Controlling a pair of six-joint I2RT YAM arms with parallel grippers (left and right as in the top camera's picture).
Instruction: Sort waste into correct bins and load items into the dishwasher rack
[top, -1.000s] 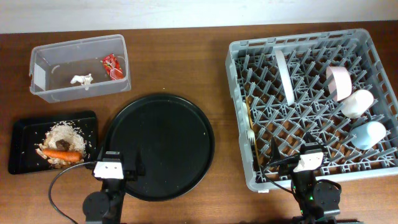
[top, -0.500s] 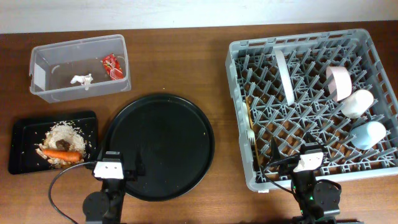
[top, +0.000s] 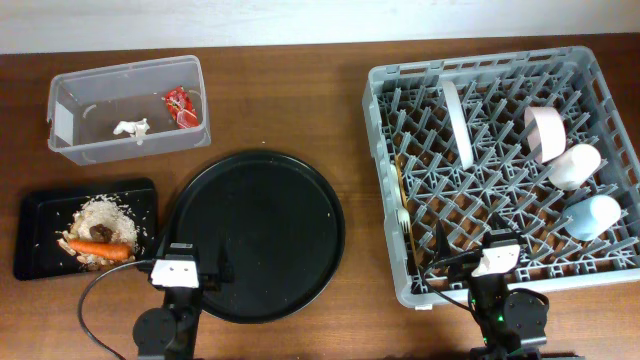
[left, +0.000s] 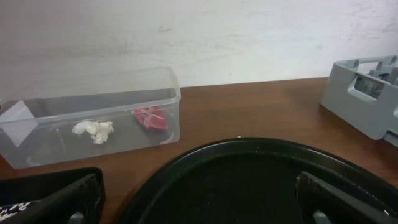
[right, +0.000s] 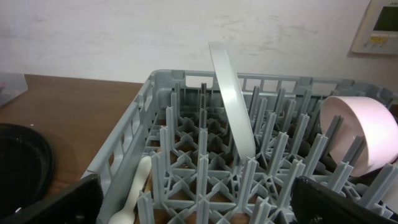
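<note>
Right now, both claws are hanging low at the near edge of the table, and both are standing wide apart with nothing between their fingers. The left claw (left: 196, 190) is facing the big round black serving tray (top: 255, 235). The right claw (right: 194, 190) is facing the large square grey plastic rack (top: 480, 62).

In the rack, the round white plate (top: 458, 122) is standing on its edge, running from the far side toward the near side. The white fork (top: 403, 222) and the thin wooden chopstick (top: 398, 175) are lying lengthwise along the rack's left wall.

The orange carrot (top: 98, 247) is lying left to right in the shallow black tray (top: 35, 215), on the pale rice crumbs (top: 105, 212). The shiny red wrapper (top: 181, 108) and the crumpled white paper scrap (top: 131, 128) are sitting in the clear plastic tub (top: 100, 148).

A white box on the wall (right: 380, 25) is showing tiny writing, too small to read.
</note>
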